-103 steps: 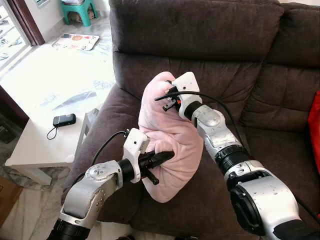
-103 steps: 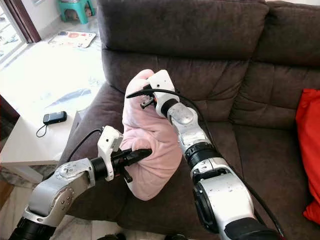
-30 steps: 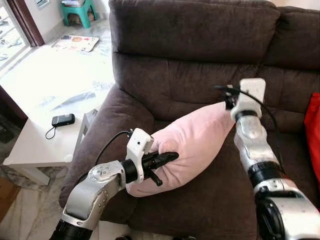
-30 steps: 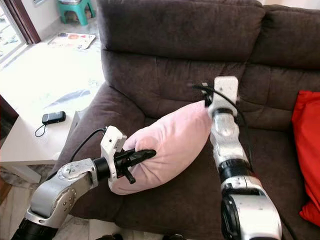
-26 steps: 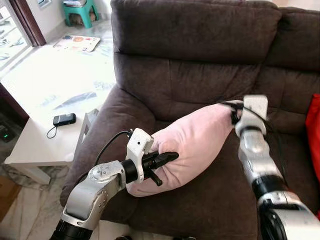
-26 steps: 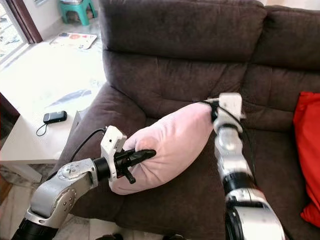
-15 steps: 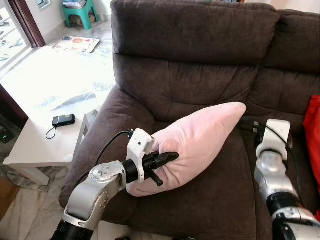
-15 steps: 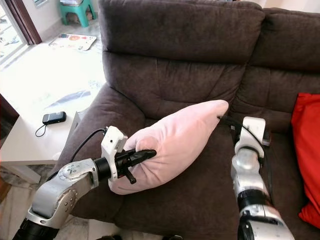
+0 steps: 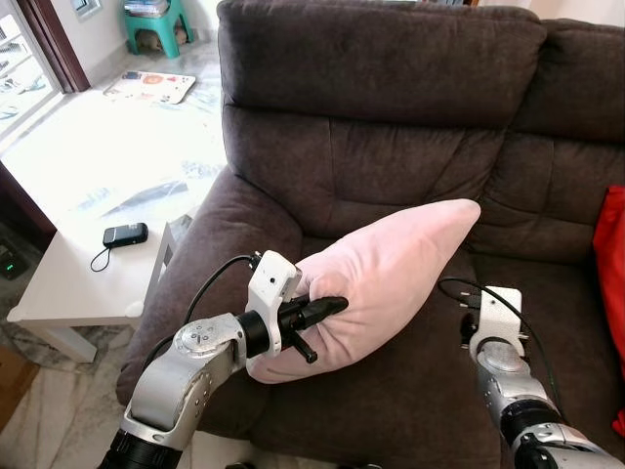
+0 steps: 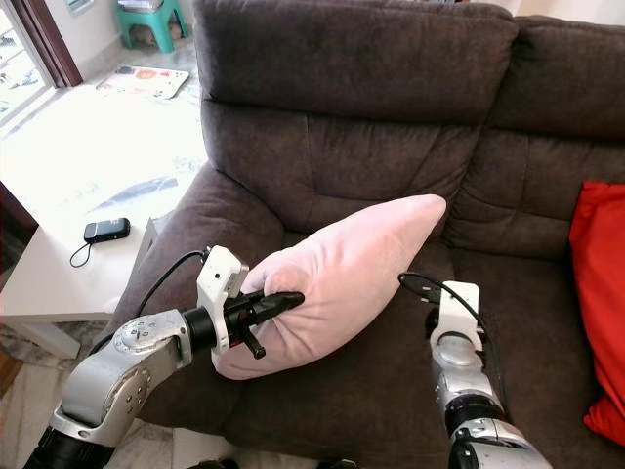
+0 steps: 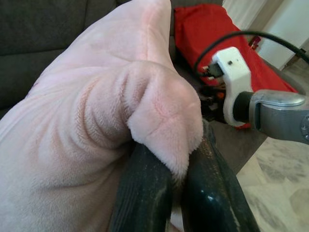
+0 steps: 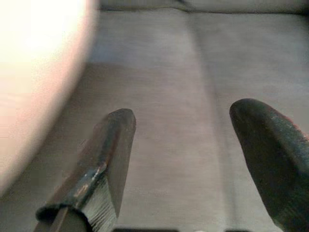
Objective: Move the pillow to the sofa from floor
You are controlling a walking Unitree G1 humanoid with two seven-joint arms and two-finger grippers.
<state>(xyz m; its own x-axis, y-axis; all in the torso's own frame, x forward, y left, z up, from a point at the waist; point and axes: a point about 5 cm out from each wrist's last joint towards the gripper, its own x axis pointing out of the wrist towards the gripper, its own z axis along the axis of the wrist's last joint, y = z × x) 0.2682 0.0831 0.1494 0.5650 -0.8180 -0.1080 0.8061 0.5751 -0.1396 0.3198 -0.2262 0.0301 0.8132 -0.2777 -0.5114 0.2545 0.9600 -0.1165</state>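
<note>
Fingers of the left gripper (image 11: 178, 193) are pinched tight on a fold of the pink pillow (image 9: 381, 274), right at its lower end, and that clamp is the one grip on it. The pillow lies slantwise on the sofa (image 9: 391, 107): its gripped end sits by the sofa's left armrest near the front edge of the seat, its pointed far corner leans up toward the backrest. It rests on the seat cushion, well off the floor, so by my reckoning the carrying part is done.

The right gripper (image 12: 186, 140) hovers low over the sofa seat with its two fingers spread wide and nothing between them, just beside the pillow's right flank, not touching it.

What's left, I'd say, is for the left gripper to let go and draw clear, with perhaps a nudge to settle the pillow flat. A red cushion (image 10: 601, 293) sits at the sofa's far right end, well apart from the pillow.
</note>
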